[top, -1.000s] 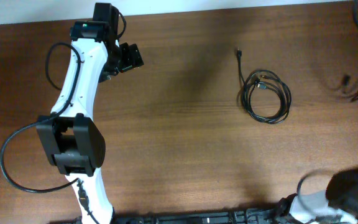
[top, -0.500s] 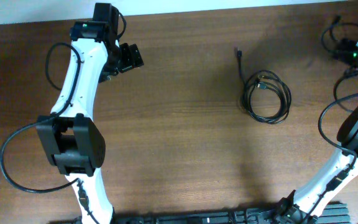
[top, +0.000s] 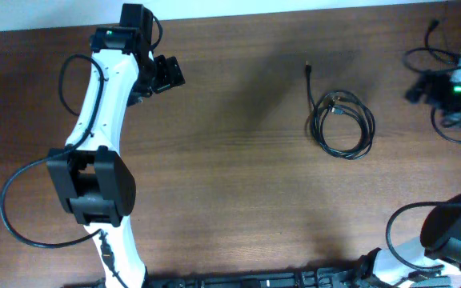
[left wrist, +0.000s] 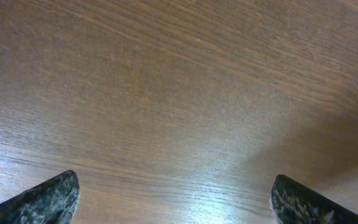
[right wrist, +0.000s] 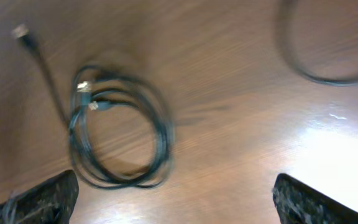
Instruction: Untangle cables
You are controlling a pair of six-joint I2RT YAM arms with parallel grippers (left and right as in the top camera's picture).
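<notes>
Cables nowhere along the near edge of the table, just the arm bases there. Further out, right of centre: one loose coil of several thin black turns, flat on the wood, small plugs tucked inside the ring. Same coil low and left in the right wrist view, blurred, ahead of widely spread fingers. Beyond the ring, a free tail running straight toward the far edge and ending in a plug. Farther again, right claw at the far right, well apart from the coil, jaws fully parted, gripping nothing. Another dark cord near it; a task cord, not arm wire. Farthest, left claw at the far left, well apart from every cord, spread wide over bare wood, empty. Judged to be the reaching step: one cable already carried to the far right and let go. Next move likely for the right claw: cross to the free tail, drop until the fingertips meet the wood, pinch that single strand, draw it away from the ring. Left claw needed nearer, to pin the coil meanwhile.
</notes>
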